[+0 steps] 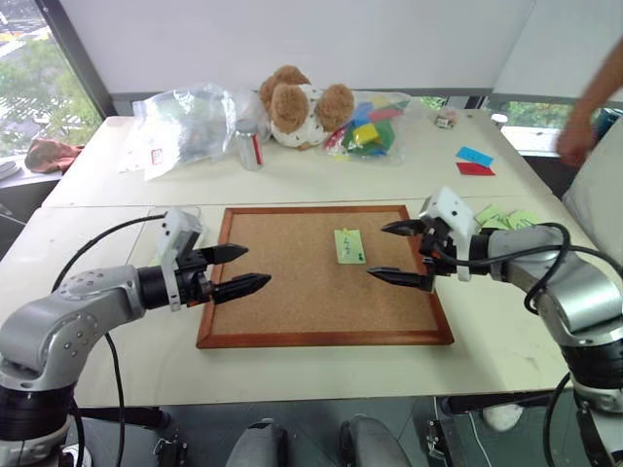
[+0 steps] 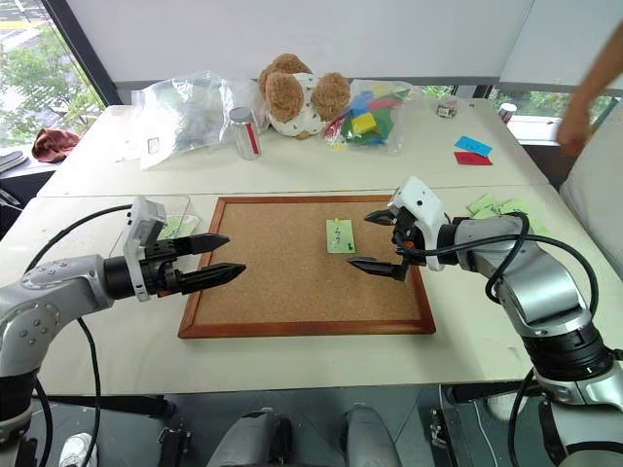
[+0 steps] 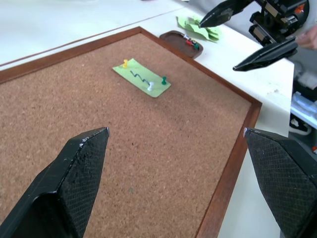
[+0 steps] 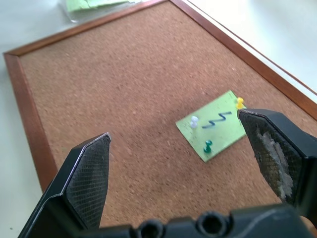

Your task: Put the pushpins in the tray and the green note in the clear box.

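the left gripper (image 1: 255,269) hovers over the near-left part of the corkboard (image 1: 292,292), its two black fingers spread wide and holding nothing. the right gripper (image 1: 391,252) hangs over the board's right side, jaws also wide and empty. the green note (image 1: 349,245) lies on the cork right of centre, just left of the right gripper and well apart from the left one. three pushpins (image 4: 208,146) stand in it: yellow, white and green. the tray (image 3: 181,41) sits just off the board's right edge, with pins inside. the clear box (image 2: 178,216) rests left of the board, behind the left gripper, with green slips in it.
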Motion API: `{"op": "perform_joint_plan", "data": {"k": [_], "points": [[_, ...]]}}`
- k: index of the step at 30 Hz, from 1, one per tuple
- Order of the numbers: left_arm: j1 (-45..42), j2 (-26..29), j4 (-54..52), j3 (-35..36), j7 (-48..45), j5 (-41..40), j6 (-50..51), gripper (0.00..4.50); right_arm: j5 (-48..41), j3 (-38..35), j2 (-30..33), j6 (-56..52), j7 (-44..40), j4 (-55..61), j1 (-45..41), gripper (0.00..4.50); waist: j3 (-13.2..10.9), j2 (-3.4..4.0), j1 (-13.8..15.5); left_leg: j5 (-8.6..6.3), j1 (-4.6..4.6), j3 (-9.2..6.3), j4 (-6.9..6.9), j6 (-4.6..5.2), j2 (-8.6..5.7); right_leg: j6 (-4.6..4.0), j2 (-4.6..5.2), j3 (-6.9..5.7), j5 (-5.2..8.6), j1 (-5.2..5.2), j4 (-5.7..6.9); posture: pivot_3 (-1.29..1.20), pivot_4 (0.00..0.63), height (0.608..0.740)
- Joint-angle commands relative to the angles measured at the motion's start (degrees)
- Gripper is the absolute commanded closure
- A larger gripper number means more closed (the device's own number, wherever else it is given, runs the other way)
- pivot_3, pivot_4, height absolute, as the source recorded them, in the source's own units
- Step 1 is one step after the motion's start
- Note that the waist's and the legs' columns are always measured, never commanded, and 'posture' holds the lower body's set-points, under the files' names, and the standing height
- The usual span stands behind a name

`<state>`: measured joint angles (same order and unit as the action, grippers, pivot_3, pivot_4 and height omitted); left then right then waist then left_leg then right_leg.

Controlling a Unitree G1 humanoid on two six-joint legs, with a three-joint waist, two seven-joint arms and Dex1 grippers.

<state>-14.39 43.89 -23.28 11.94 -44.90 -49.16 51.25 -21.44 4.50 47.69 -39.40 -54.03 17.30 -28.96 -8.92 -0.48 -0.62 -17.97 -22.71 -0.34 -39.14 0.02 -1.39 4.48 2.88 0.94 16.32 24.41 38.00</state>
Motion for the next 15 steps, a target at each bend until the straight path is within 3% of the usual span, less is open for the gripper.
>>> {"op": "perform_joint_plan", "data": {"k": [1,15], "points": [[-0.3,-0.2,0.3,0.2,-0.2,1.3,-2.4,0.02,0.4,-0.2,-0.4,0.9,0.3,0.7,-0.9,0.00,0.0,0.00,0.0,0.00,0.00,0.00,0.00,0.00,0.00,0.00,0.00,0.00,0.00,0.00,0.00,0.00,0.150,0.740],[-0.8,-1.7,1.3,-1.2,-0.7,2.4,-3.5,0.02,0.5,-0.9,-0.3,0.4,0.8,1.1,-0.4,0.00,0.0,0.00,0.0,0.00,0.00,0.00,0.00,0.00,0.00,0.00,0.00,0.00,0.00,0.00,0.00,0.00,0.150,0.740]]}}
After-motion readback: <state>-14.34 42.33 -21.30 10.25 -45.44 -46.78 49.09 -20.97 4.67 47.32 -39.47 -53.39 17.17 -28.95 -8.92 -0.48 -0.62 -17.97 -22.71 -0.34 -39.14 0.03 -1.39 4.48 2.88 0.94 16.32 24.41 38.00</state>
